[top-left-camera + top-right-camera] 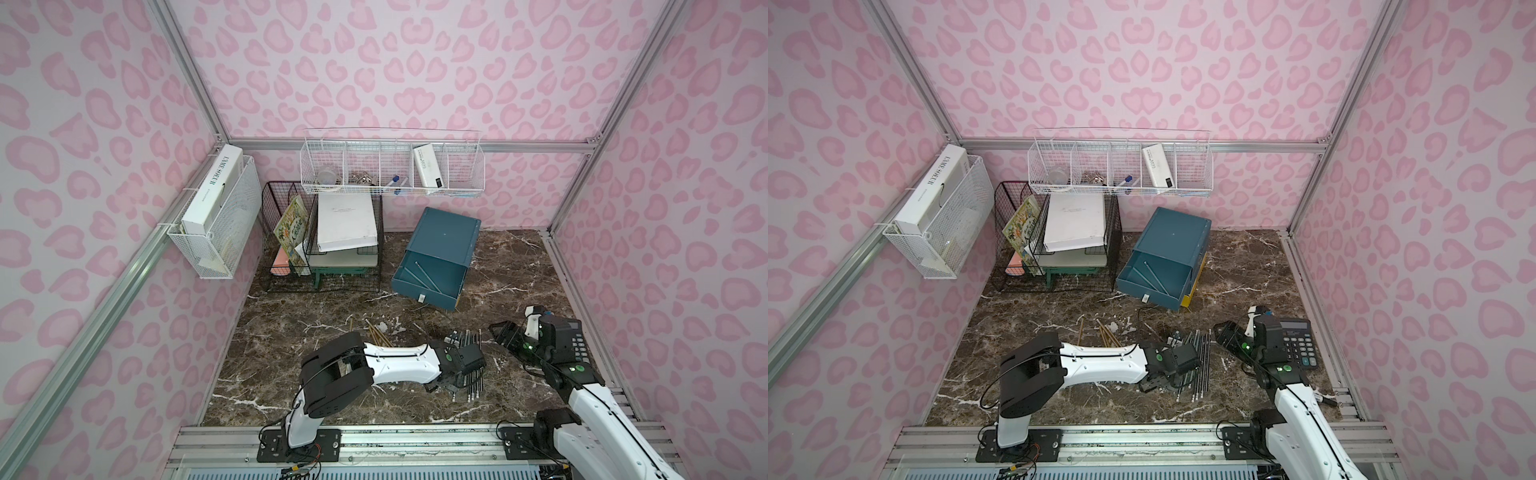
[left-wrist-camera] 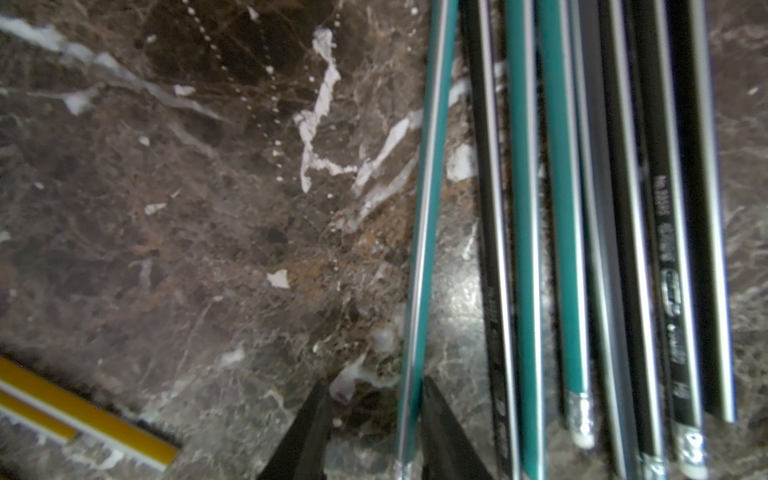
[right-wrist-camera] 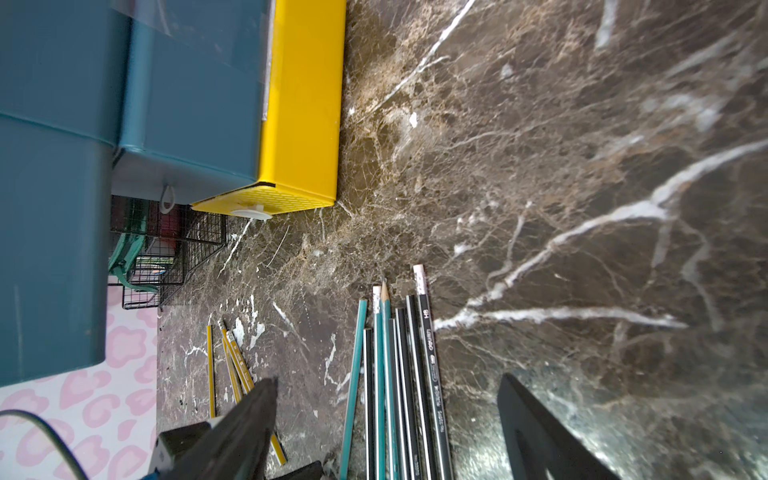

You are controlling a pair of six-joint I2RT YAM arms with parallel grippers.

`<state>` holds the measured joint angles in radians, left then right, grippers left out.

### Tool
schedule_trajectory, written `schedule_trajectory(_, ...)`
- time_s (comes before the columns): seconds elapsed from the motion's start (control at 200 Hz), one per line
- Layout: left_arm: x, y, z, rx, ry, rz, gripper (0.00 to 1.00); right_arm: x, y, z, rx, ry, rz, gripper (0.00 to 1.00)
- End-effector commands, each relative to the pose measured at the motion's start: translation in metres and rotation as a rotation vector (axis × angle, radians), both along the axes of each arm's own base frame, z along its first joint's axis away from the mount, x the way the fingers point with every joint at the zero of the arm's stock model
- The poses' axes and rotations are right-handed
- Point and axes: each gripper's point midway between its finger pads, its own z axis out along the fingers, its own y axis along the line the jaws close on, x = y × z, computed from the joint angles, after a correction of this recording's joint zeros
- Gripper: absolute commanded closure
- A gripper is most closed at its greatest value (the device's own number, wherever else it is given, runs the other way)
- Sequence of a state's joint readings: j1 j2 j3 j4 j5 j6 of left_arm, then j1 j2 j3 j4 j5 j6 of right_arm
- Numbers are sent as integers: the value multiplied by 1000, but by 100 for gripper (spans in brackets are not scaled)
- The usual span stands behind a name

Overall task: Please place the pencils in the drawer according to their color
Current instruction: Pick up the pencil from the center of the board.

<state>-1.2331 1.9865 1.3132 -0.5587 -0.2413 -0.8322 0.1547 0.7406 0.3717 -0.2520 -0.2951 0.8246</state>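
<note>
The left fingers (image 2: 307,432) straddle one teal pencil (image 2: 419,232) near its ferruled end. One finger touches its side and the other stands a little off it, so they are not yet clenched on it. The pencil's long axis runs straight out between the fingers, across their closing line, which suits a pinch.

It lies at the edge of a mixed row of teal and black pencils (image 1: 1196,357) on the marble worktop (image 1: 291,332). At the finger end it splays away from the nearest black one, which leaves the inner finger room. As I judge it, the pick turns on lifting this single pencil without dragging that neighbour.

The right fingers (image 3: 536,432) hang spread wide and empty by the row's other end, nearer the drawer cabinet (image 1: 446,232). The cabinet's top drawer (image 1: 428,274) stands pulled out with a few teal-looking pencils inside, and the yellow drawer (image 3: 303,104) sits lowest. The yellow pencils (image 1: 378,332) lie apart from the row, on the left arm's side.

One black pencil (image 3: 424,316) is stamped "6H"; the rest of its imprint is too blurred to read. The white book (image 1: 212,187) in the wire basket (image 1: 232,232) on the wall reads "L'AME SOEUR". A calculator (image 1: 1296,340) sits beside the right arm, its keys too small to read.
</note>
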Motion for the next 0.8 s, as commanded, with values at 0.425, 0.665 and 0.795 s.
schedule_trajectory(0.425,-8,14,-17,47,75,16,88,3,-3,16,-23,-36,-5,18)
schedule_trajectory(0.665,-9,16,-17,50,79,21,100,3,-4,22,-27,-47,-7,18)
schedule_trajectory(0.795,-8,15,-14,47,77,8,100,4,-4,25,-27,-53,-8,18)
